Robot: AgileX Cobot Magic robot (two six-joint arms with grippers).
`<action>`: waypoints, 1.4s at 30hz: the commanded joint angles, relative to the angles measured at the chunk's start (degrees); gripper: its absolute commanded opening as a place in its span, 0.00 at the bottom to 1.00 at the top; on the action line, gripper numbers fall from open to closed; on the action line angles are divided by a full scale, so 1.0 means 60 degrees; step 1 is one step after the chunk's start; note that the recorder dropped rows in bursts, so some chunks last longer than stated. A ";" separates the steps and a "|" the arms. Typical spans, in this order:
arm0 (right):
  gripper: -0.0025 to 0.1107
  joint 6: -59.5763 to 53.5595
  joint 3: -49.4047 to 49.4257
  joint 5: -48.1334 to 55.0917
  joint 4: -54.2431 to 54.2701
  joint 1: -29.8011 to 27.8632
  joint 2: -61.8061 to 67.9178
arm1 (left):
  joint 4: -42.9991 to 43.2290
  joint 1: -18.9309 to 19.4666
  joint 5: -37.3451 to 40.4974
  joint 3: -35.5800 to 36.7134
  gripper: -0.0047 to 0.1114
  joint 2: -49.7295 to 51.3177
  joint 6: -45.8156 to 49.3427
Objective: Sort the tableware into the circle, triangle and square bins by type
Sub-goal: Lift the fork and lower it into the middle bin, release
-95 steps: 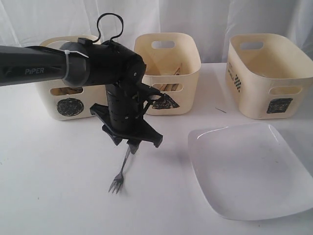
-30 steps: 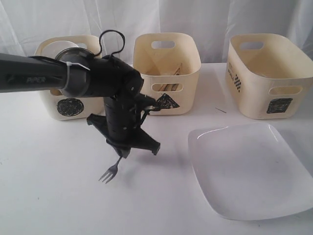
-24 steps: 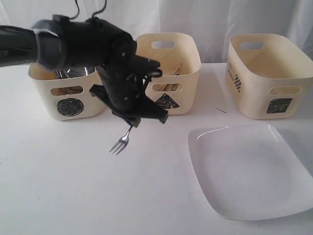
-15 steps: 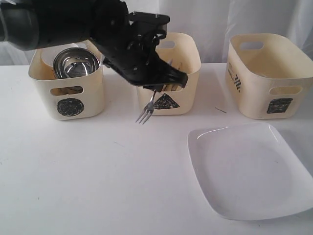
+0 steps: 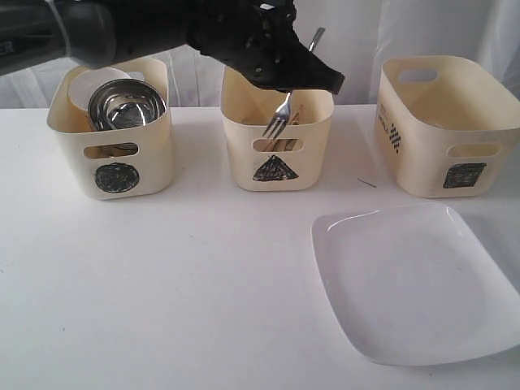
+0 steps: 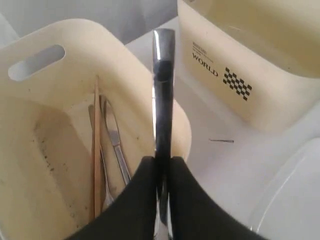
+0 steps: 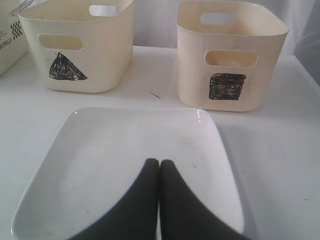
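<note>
Left of the left claw (image 5: 291, 88), the circle bin (image 5: 110, 166) holds a shiny steel bowl (image 5: 126, 106). The claw pinches a slim steel fork (image 5: 279, 120) on its handle. The tines hang below the claw over the triangle bin (image 5: 276, 158), and the handle end pokes up past it. The black arm (image 5: 81, 32) reaches in from the left, high above the worktop (image 5: 162, 284). Under the claw, a chopstick (image 6: 96, 150) and a knife (image 6: 114, 140) lie in that bin. To its right are the white plate (image 5: 414, 280) and the square bin (image 5: 443, 122). The right claw (image 7: 159, 172), pressed together, hangs back on the near side of the plate.
</note>
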 commanded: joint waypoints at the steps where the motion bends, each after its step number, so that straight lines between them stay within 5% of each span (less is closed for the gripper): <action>1: 0.02 0.0044 0.0054 -0.0092 0.0008 -0.0023 -0.0045 | 0.0123 0.0286 -0.0647 -0.0567 0.04 0.0554 0.0021; 18: 0.02 0.0044 0.0054 -0.0092 0.0008 -0.0023 -0.0045 | 0.0753 0.1081 -0.1471 -0.1897 0.04 0.2070 0.0069; 25: 0.02 0.0044 0.0054 -0.0092 0.0008 -0.0023 -0.0045 | 0.0775 0.1081 -0.1518 -0.1897 0.34 0.2070 0.0069; 32: 0.02 0.0044 0.0054 -0.0092 0.0008 -0.0023 -0.0045 | 0.0499 0.1064 -0.1238 -0.1897 0.21 0.1812 -0.0003; 42: 0.02 0.0044 0.0054 -0.0092 0.0008 -0.0023 -0.0045 | 0.0137 0.0753 0.2485 -0.1785 0.19 0.0484 0.1487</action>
